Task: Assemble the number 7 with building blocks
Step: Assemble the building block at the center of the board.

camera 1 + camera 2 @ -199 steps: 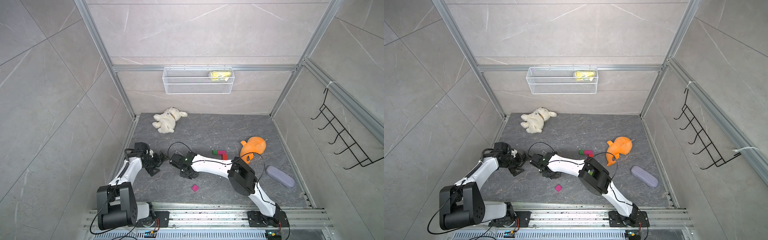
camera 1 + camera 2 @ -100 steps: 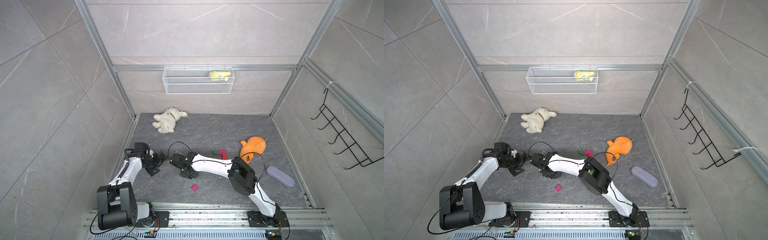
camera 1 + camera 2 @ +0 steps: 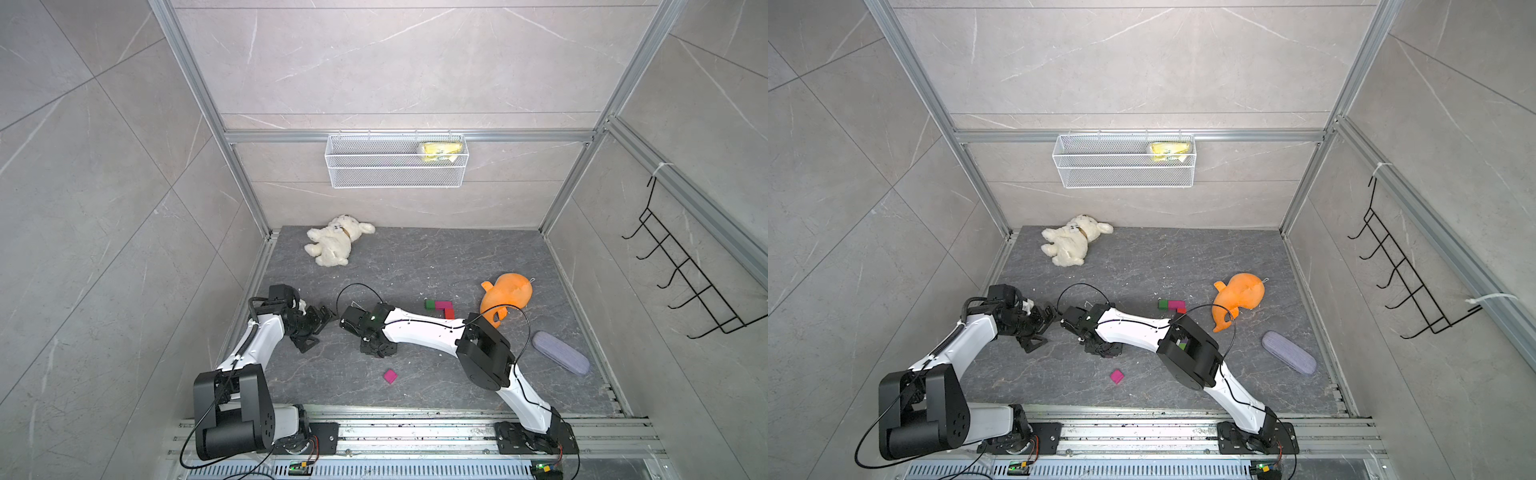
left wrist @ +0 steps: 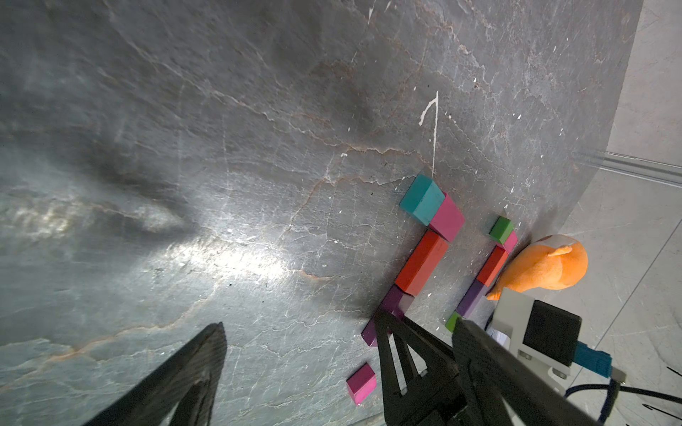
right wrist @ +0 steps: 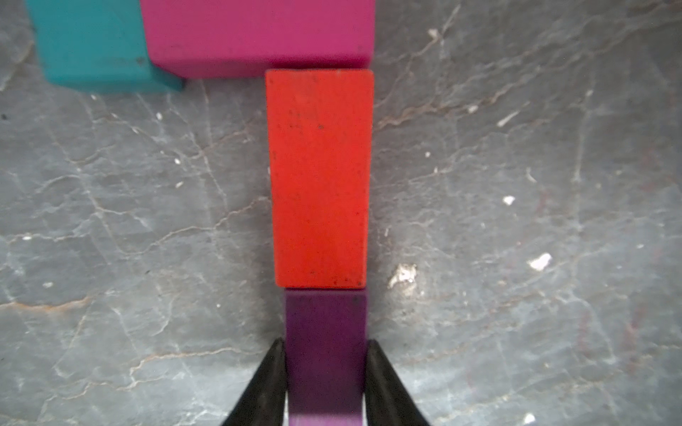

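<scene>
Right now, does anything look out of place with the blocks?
Yes. One pink block lies alone near the front, apart from both sevens: the one whose purple block the right hand pinches, and the one by the orange toy.

Right wrist view: teal block (image 5: 92,40) and magenta block (image 5: 258,33) cut by picture edge; purple block (image 5: 324,332) blurred at near end, cut too. In both top views right arm (image 3: 419,330) covers most building blocks (image 3: 441,305), grip unseen
</scene>
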